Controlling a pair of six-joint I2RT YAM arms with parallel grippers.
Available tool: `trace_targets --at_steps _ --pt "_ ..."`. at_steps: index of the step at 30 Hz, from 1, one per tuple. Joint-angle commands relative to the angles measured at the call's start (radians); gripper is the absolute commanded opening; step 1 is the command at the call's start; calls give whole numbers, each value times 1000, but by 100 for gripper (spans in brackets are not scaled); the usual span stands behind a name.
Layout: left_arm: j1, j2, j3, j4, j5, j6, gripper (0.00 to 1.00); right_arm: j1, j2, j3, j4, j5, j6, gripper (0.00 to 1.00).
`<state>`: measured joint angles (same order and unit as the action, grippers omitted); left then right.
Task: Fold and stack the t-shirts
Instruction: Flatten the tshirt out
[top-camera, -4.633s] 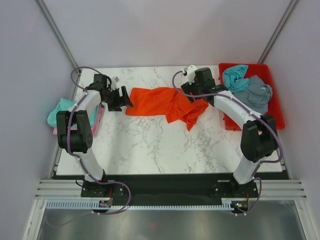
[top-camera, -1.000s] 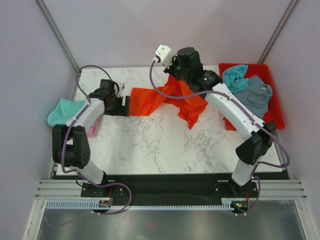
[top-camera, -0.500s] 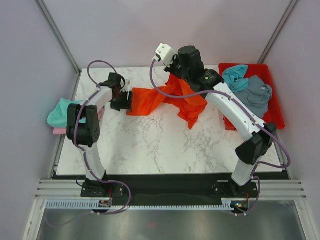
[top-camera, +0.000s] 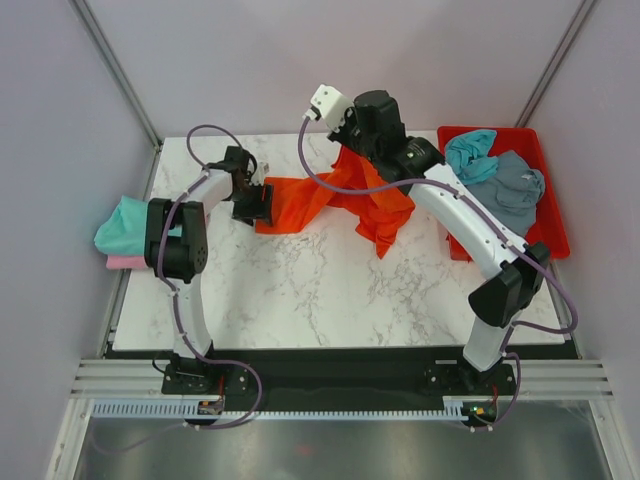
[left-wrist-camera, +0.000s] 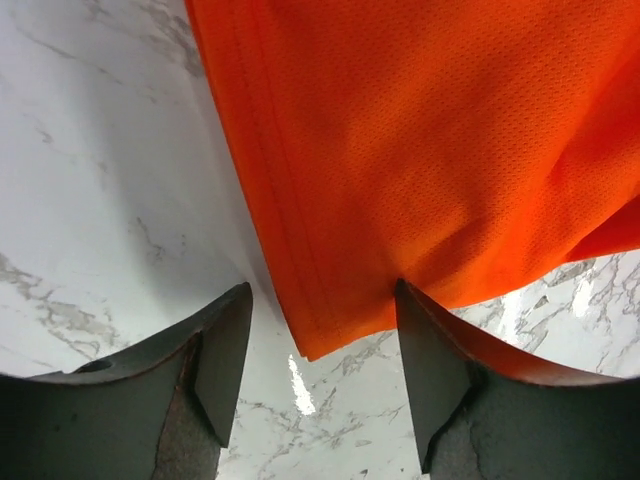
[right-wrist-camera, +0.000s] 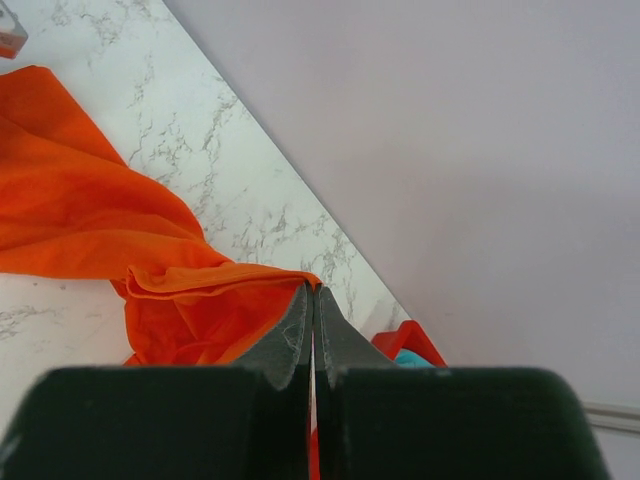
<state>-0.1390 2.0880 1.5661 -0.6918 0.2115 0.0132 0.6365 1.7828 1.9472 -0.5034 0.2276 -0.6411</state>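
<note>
The bright orange t-shirt (top-camera: 310, 200) lies spread across the back of the marble table. Its right part is pulled up off the surface by my right gripper (top-camera: 347, 150), which is shut on a fold of it (right-wrist-camera: 313, 290). The left gripper (top-camera: 262, 203) sits low at the shirt's left end. In the left wrist view its jaws (left-wrist-camera: 320, 290) stand apart, with the hemmed corner of the orange t-shirt (left-wrist-camera: 420, 150) between them; the right finger (left-wrist-camera: 430, 370) touches the cloth edge. More orange cloth (right-wrist-camera: 90, 210) hangs below the right gripper.
A red tray (top-camera: 555, 215) at the back right holds a teal t-shirt (top-camera: 470, 150) and a grey-blue t-shirt (top-camera: 510, 190). On the table's left edge, a teal shirt (top-camera: 125, 222) lies on a pink one (top-camera: 125, 262). Grey walls enclose the table.
The left gripper has moved down onto the orange shirt's left hem, and its jaws have narrowed. The right gripper has shut on the shirt and raised it.
</note>
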Motion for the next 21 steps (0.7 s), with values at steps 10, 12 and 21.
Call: trace_targets --at_steps 10,12,21 --pt "-8 -189 -50 -52 106 -4 2 -31 7 55 95 98 23 0" --pt "-8 -310 -72 -54 86 11 2 -38 -16 52 97 107 37 0" --pt "-8 -756 -95 -136 107 149 2 -46 -333 -89 95 76 155 0"
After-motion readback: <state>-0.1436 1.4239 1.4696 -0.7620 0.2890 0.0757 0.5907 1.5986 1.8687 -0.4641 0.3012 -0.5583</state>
